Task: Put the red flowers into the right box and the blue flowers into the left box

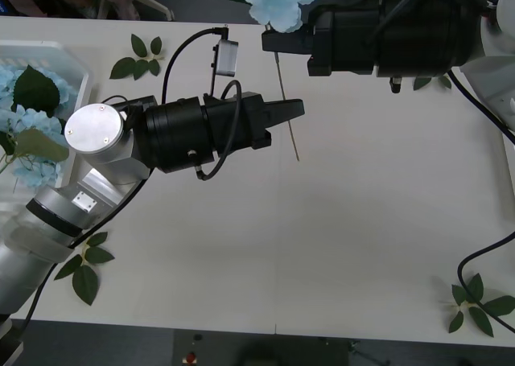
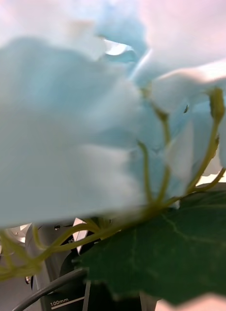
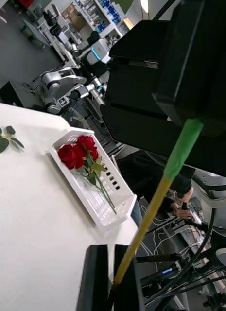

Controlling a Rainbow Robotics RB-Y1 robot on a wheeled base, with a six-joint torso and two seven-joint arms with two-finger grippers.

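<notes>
Right gripper (image 1: 269, 41) up at table's far edge, clamped on blue flower (image 1: 278, 2), stem (image 1: 288, 113) hanging down over table (image 1: 338, 237). Left gripper (image 1: 296, 108) mid-table, fingers together on lower stem. Other blue flowers (image 1: 24, 125) sitting in left box (image 1: 60, 56). Red flowers (image 3: 78, 151) lying in right box (image 3: 110, 206). Loose leaves (image 1: 138, 60) scattered about.

White bench (image 1: 338, 245) with a faint centre seam carries loose leaf sprigs (image 1: 137, 59), while beyond its far edge a dark floor (image 3: 20, 63), shelving (image 3: 100, 14) and ceiling lamps (image 3: 145, 5) show.
</notes>
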